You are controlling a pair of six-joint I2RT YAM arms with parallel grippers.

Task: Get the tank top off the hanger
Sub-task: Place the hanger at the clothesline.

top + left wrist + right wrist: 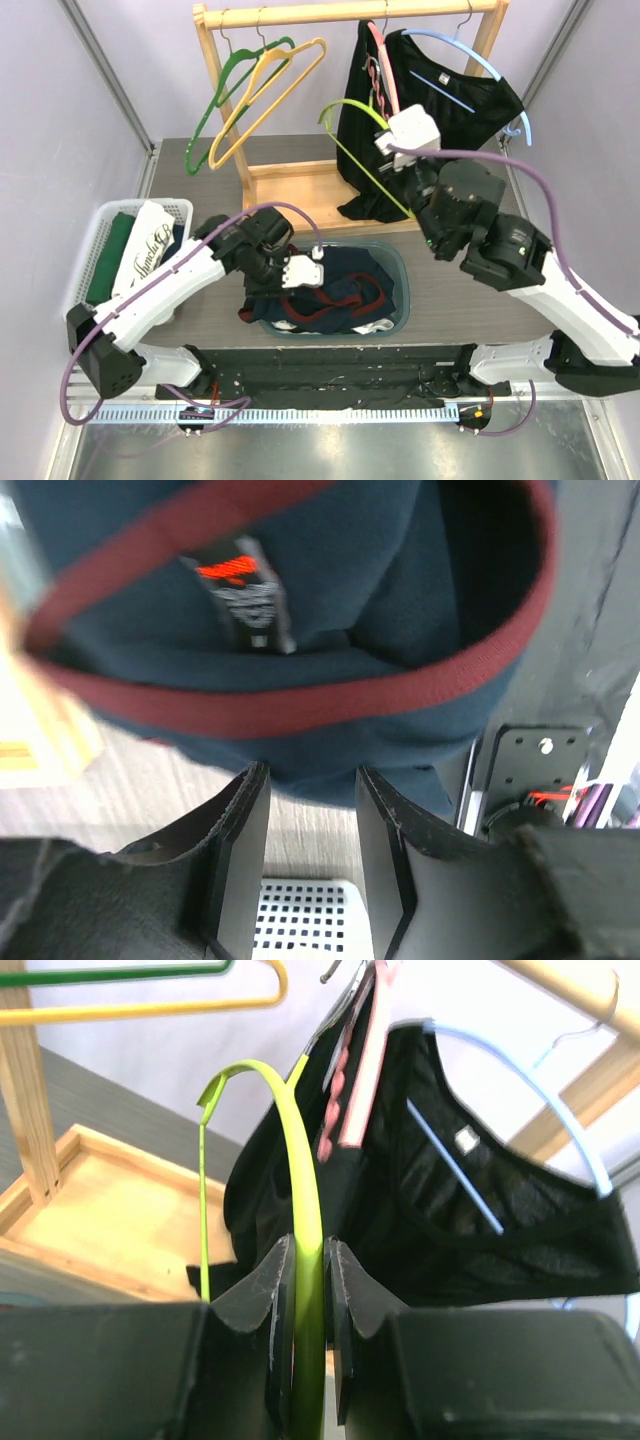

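The navy tank top is lying bunched in the teal bin, the left gripper is hovering at its fabric with jaws partly apart, and the right gripper is clamping the lime hanger near the wooden rack.

White mesh basket with folded clothes stood left of teal plastic bin on grey worktop; wooden rack behind.

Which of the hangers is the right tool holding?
The lime-green hanger, clamped in the right tool. The dark green hanger and the yellow hanger hang bare; the light-blue hanger carries a black tank top.
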